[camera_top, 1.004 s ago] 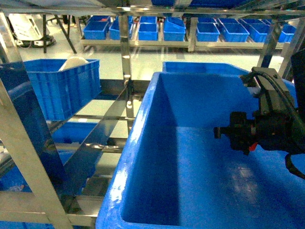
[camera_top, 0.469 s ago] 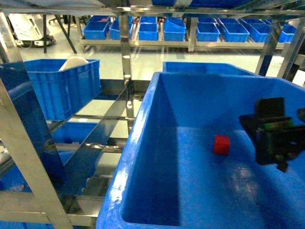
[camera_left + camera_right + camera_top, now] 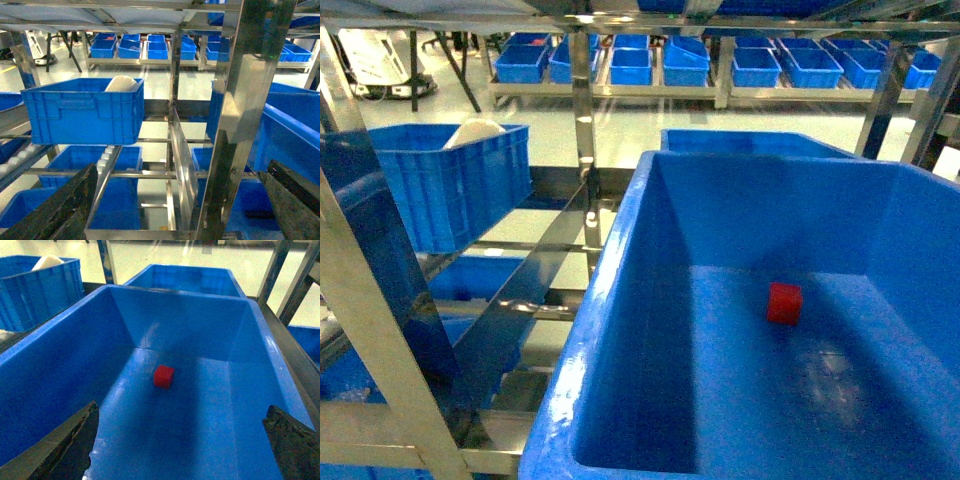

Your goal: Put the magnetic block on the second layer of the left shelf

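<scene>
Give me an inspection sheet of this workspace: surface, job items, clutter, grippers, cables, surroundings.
Surface: steel shelf rack with hole-punched uprights; its tier carries a large deep blue crate.
Job items: red block rests on the large crate's floor, apart from all walls, nothing gripping it; also seen in the right wrist view.
Clutter: smaller blue crate to the left holds a white rounded object.
Grippers: left gripper open, fingers spread wide, aimed at the rack frame; right gripper open, empty, above the near end of the large crate.
Cables: nothing seen.
Surroundings: rows of blue bins on far racks across a pale floor.
</scene>
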